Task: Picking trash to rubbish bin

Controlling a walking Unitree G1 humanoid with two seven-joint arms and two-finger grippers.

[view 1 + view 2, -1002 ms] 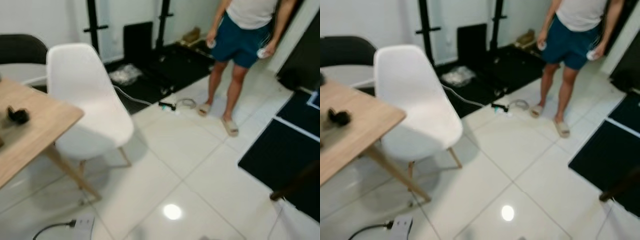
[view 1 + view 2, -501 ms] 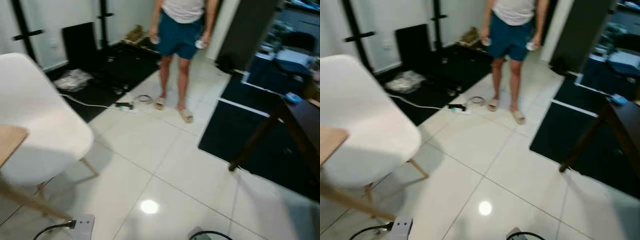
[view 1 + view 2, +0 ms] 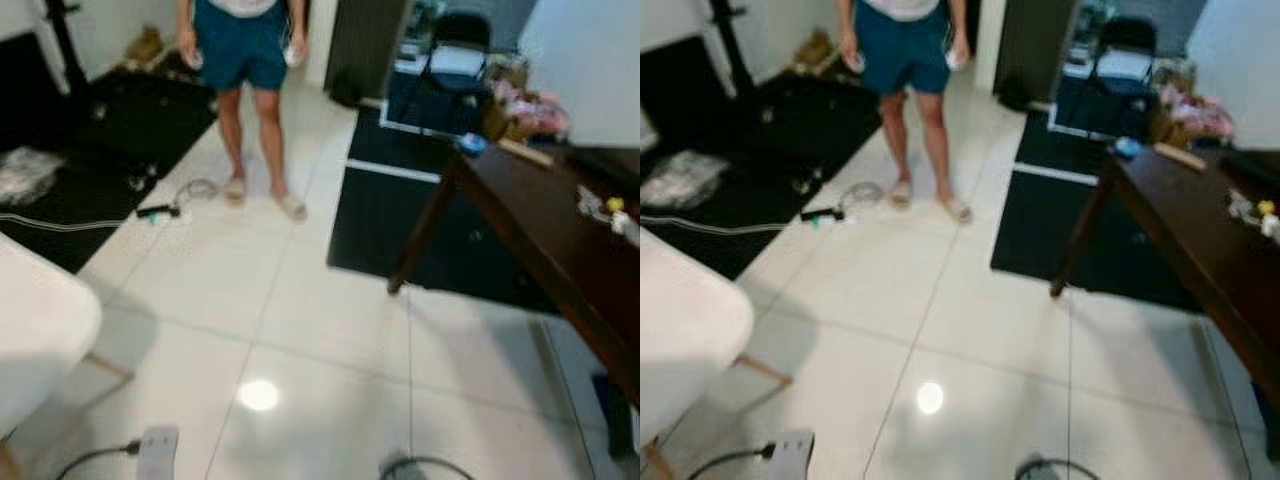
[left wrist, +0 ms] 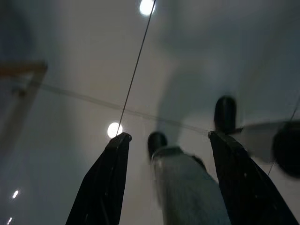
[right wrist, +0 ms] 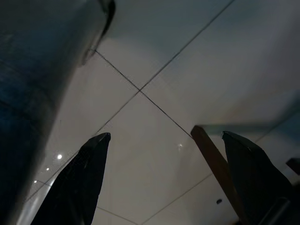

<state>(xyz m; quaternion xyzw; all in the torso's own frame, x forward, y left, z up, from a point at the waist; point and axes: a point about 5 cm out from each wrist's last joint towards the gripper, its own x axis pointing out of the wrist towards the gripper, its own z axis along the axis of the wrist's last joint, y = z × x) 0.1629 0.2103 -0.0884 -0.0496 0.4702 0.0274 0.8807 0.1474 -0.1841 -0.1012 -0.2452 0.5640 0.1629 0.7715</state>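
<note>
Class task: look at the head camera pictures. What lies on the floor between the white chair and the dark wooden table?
Between the white chair and the dark wooden table, the left eye and right eye views show bare white tiled floor with a lamp reflection.

You see a white floor (image 3: 300,330), black mats (image 3: 400,210), a dark brown table (image 3: 540,230), a white chair (image 3: 35,330) and blue shorts (image 3: 235,45).

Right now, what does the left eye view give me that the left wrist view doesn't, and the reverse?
Left eye view: a person in blue shorts standing ahead, a dark wooden table to the right, a black mat beyond it, a white chair at left, and a power strip near the person's feet.
Left wrist view: the left hand, open, pointing down at the floor.
Both: the white tiled floor with lamp glare.
</note>
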